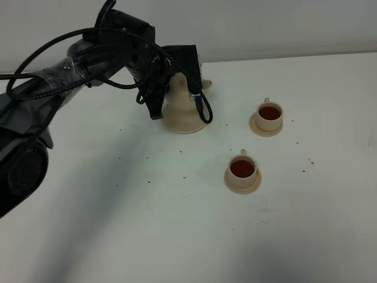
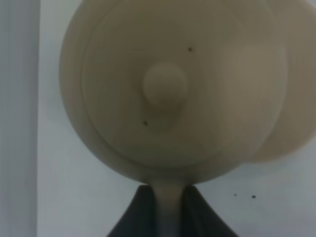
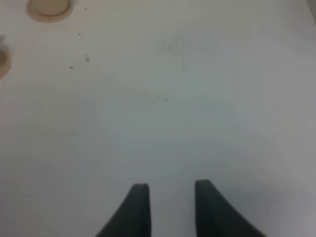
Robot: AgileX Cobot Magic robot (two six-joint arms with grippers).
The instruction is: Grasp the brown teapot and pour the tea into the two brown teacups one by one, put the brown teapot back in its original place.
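Note:
The brown teapot is at the back centre of the table, over its wide saucer, spout pointing right. My left gripper reaches down from the left and is shut on the teapot's handle. From the left wrist, the lid knob shows from above, the handle is pinched in the left gripper, and the saucer's rim peeks out beside the pot. Both teacups hold dark tea on their saucers. My right gripper is open over bare table, outside the exterior view.
Small dark specks dot the white tabletop. The left arm and its cables stretch over the table's back left. In the right wrist view one cup and another saucer's rim lie far from the fingers.

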